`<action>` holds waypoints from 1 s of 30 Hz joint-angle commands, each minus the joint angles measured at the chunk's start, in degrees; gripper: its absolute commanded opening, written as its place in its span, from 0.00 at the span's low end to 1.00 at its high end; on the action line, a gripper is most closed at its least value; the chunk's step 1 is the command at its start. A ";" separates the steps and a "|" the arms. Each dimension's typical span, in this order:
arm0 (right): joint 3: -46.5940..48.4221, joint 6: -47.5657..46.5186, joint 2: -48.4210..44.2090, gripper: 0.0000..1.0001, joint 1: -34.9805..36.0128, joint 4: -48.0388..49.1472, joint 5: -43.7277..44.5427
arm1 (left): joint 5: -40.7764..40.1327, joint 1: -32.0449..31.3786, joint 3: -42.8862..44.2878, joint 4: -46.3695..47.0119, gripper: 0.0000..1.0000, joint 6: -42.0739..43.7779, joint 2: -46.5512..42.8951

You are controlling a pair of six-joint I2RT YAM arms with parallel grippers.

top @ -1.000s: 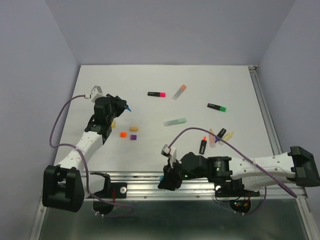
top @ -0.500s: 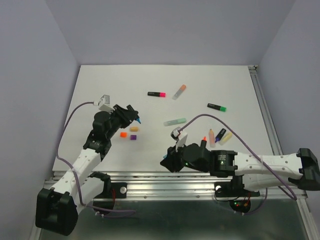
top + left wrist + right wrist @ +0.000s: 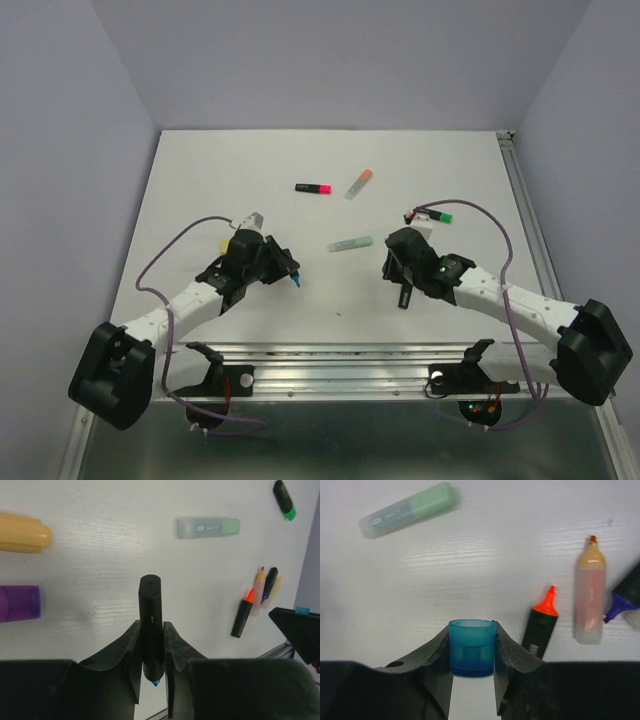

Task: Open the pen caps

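Note:
My left gripper [image 3: 151, 628] is shut on a black pen barrel [image 3: 150, 605] whose bare blue tip [image 3: 155, 682] points back at the camera. In the top view that left gripper [image 3: 280, 266] hangs left of the table's middle. A translucent blue pen cap [image 3: 472, 647] sits squeezed in my right gripper [image 3: 472, 631], which hovers right of centre in the top view [image 3: 396, 262]. Loose caps lie on the table left of the held pen: a peach cap [image 3: 22, 532] and a purple cap [image 3: 19, 603]. In the top view my left arm hides them.
Capped pens lie across the table: pink-capped [image 3: 314, 187], orange-capped [image 3: 359, 183], green-capped black [image 3: 440, 214], pale green [image 3: 350, 243]. Below the right gripper lie uncapped barrels: orange-tipped black [image 3: 542, 622], peach [image 3: 590, 597], blue-tipped [image 3: 625, 597]. The metal rail [image 3: 340, 352] edges the near side.
The left arm swung right and nearer with the pen, covering the loose caps. The right arm carried the blue cap from the near rail up and right over the uncapped pens.

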 commanded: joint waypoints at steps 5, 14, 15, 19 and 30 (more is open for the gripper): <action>-4.79 2.21 2.11 0.09 -8.74 -3.29 2.70 | -3.63 -3.98 5.38 -3.94 0.01 3.05 7.91; -7.87 2.39 3.95 0.24 -13.94 -2.15 -0.20 | -6.27 -5.39 6.96 -7.55 0.18 4.46 10.38; -7.96 2.39 4.13 0.25 -13.85 -2.06 -0.38 | -6.79 -5.47 7.14 -7.72 0.18 4.37 10.47; -8.39 3.17 4.30 0.32 -14.02 -2.50 -0.29 | -7.94 -5.47 7.32 -9.39 0.31 4.37 10.82; -8.40 6.25 2.11 0.49 -14.03 -6.19 0.32 | -8.47 -5.74 8.37 -11.86 0.64 4.73 8.45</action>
